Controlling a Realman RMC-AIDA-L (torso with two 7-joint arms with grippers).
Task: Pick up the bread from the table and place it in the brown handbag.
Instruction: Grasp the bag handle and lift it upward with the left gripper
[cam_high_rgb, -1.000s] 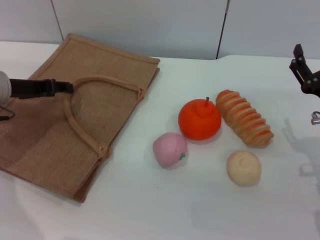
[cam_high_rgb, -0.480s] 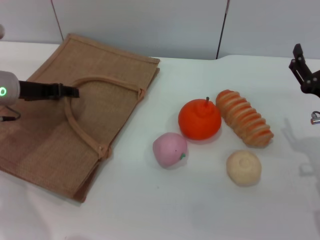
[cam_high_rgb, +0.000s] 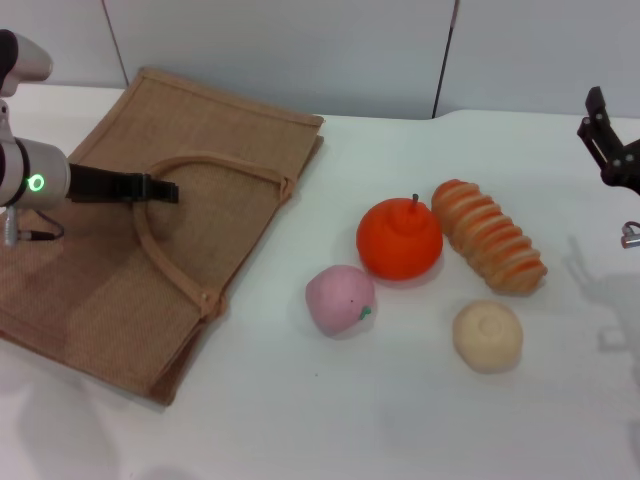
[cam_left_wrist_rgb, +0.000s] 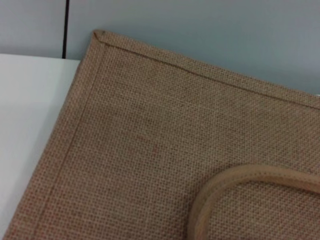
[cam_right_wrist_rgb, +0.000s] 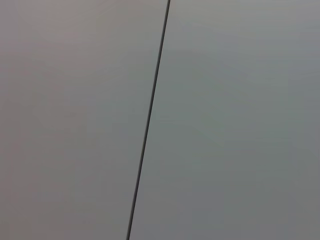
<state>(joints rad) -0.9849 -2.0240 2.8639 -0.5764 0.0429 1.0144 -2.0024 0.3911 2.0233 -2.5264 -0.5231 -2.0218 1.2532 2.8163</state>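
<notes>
The left gripper (cam_high_rgb: 165, 190), a slim dark pincer, sits at the looped handle (cam_high_rgb: 170, 240) of the large tan-brown woven burlap handbag (cam_high_rgb: 230, 130); whether it is open or grips the handle, I cannot tell. The bag lies flat on the plain white table (cam_high_rgb: 400, 400), mouth not visibly open. Right of the bag, just beyond the orange fruit (cam_high_rgb: 399, 238), the ridged orange-brown spiral bread (cam_high_rgb: 488, 236) lies untouched, and farther right the right gripper (cam_high_rgb: 610, 150) hangs idle, grip unclear, so I judge the pick and the placing both remain.

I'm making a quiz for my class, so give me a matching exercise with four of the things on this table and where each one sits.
Things:
1. bread
2. brown handbag
3. orange fruit
4. pale bun

Places:
A. lying flat at the robot's left
B. nearest the front edge, in front of the bread
C. between the pink fruit and the bread
D. farthest to the robot's right of the foods

Pairs: 1-D, 2-A, 3-C, 4-B
</notes>
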